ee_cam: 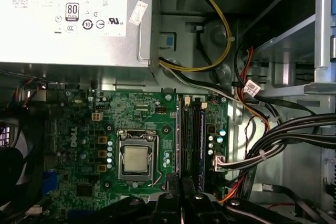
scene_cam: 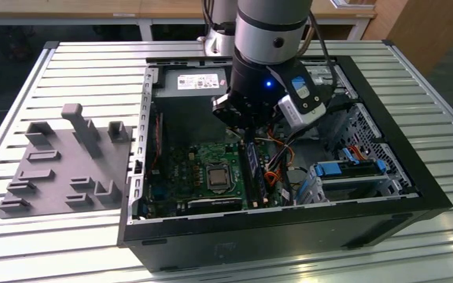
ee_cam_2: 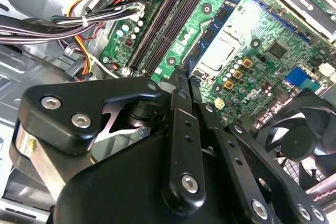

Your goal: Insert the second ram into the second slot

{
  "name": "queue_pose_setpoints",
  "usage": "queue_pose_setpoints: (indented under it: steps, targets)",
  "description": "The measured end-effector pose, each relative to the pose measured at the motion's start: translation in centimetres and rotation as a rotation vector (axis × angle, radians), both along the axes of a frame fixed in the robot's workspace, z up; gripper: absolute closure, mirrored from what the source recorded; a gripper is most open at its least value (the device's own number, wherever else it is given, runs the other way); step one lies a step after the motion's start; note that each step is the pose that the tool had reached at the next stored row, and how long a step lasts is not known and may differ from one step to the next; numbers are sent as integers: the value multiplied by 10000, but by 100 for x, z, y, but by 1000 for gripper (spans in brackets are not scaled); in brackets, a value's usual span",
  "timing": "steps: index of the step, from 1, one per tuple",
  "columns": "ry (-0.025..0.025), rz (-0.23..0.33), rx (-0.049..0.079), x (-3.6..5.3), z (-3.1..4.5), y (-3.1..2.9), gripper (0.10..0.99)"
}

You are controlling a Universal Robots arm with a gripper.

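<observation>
My arm (scene_cam: 270, 35) pointed straight down into the case (scene_cam: 403, 162), with the claw (scene_cam: 242, 131) above the memory slots (ee_cam: 191, 140). Its fingers (ee_cam_2: 178, 108) sat narrow, nearly touching.

— Which colours are seen?
— A green motherboard (scene_cam: 203, 154) is framed by a black case (scene_cam: 289, 236); the gripper (scene_cam: 246, 131) is black.
— And at the exterior view's left?
— A grey plate (scene_cam: 57, 144) with raised holders is shown on a silver ribbed table (scene_cam: 85, 65).
</observation>
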State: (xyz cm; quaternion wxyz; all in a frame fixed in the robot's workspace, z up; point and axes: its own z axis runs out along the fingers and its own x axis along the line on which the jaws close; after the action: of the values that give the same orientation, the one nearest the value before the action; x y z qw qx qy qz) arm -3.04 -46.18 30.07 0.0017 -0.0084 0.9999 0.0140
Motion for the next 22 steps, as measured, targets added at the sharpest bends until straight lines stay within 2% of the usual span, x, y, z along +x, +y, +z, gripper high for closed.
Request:
queue_pose_setpoints:
  steps: [16, 22]
  targets:
    - [0, 0, 0, 0, -193, -16, 953]
    - [4, 0, -2, 0, -243, -26, 953]
